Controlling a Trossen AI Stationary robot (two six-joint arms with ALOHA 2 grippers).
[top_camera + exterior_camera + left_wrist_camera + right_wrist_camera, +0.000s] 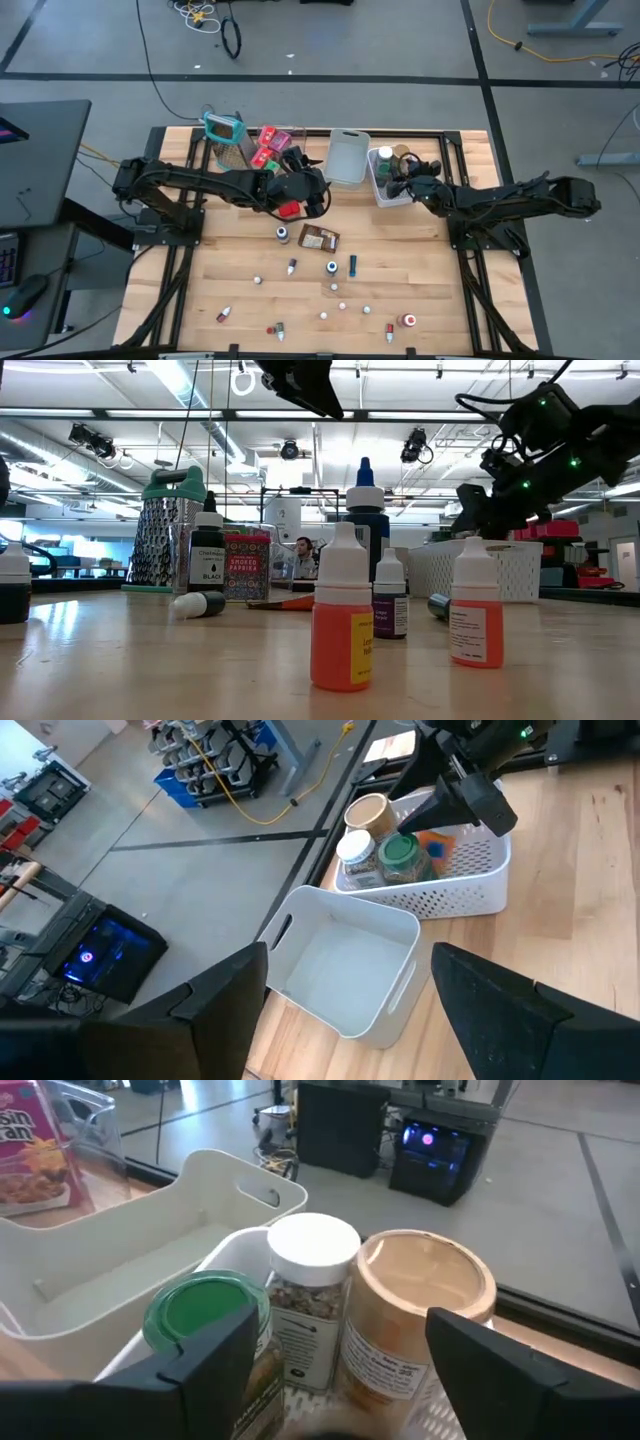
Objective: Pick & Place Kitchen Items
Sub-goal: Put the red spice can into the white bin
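Colours on the pale wood tabletop [240, 290]

Teal-framed grater [224, 131] upper left, red packets [268, 148] beside it, plain white bin [345, 965], perforated white basket [470, 880] with green-lidded jar [205, 1320], white-lidded jar [312, 1295], tan-lidded jar [425, 1305]; orange bottles [341, 622] with white caps in front.
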